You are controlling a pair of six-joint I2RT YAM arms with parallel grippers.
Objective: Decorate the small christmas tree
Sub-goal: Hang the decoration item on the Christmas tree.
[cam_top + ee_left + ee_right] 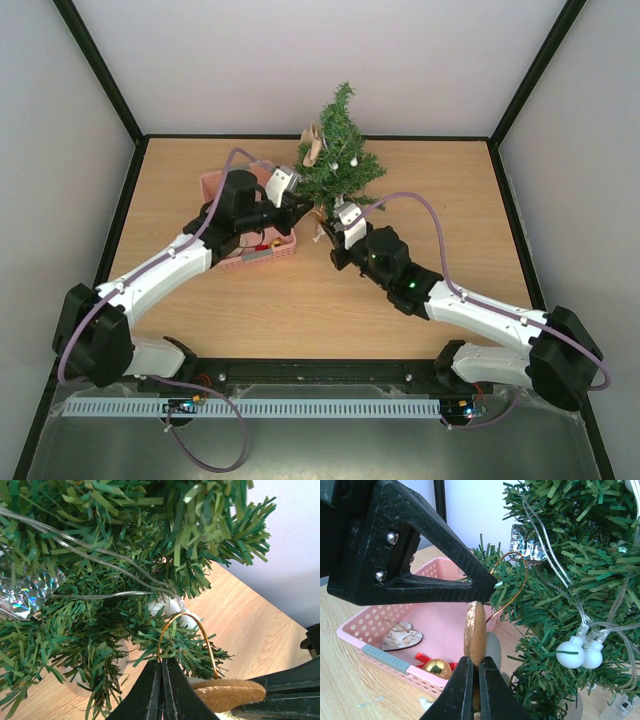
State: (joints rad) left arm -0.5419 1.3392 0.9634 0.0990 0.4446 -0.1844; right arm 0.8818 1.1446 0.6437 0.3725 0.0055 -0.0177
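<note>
Wooden surface (450, 200) with 2 arms converging on the tree (340, 160), which stands upright at the rear centre, its lower branches just right of the pink basket (268, 258). Left tool (161, 662): reaching over the basket into the lower foliage, fingers fully closed, pinching the gold loop (186, 613) that arches against a branch. Right tool (475, 662): at the tree's near side, fingers closed on the lower edge of the flat brown disc (475, 627), which is held upright and hangs from that loop. Tree already carries a clear light string with several white bulbs (580, 652) and a faceted crystal (25, 592). Basket holds a wooden heart (402, 636) and a gold ball (437, 667).
</note>
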